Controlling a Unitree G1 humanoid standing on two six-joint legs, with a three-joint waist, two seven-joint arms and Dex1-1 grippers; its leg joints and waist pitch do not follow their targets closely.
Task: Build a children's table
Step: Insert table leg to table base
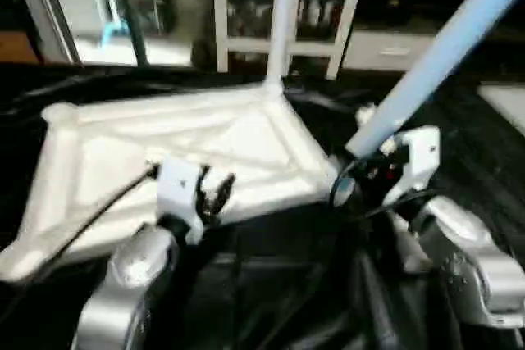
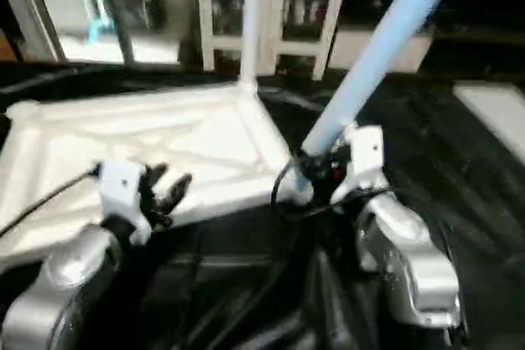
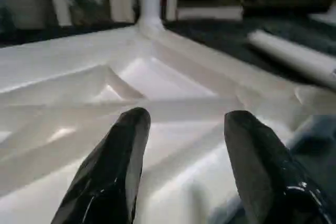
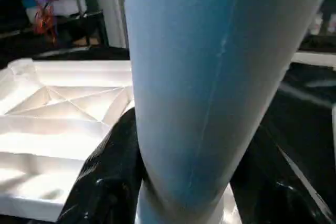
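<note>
The white tabletop (image 1: 197, 153) lies upside down on the dark surface (image 2: 459, 178), ribs facing up. The left hand (image 1: 215, 194) hangs just over the near edge of the tabletop with its two black fingers (image 3: 113, 166) apart, holding nothing. One leg (image 1: 283, 18) stands straight up in the far corner. To the right, the right hand (image 2: 316, 171) is clamped on another leg (image 1: 443, 55), which leans at the near right corner.

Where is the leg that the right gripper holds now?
In the head views the leg slants up to the right from the tabletop's near right corner, clamped in the right gripper.
</note>
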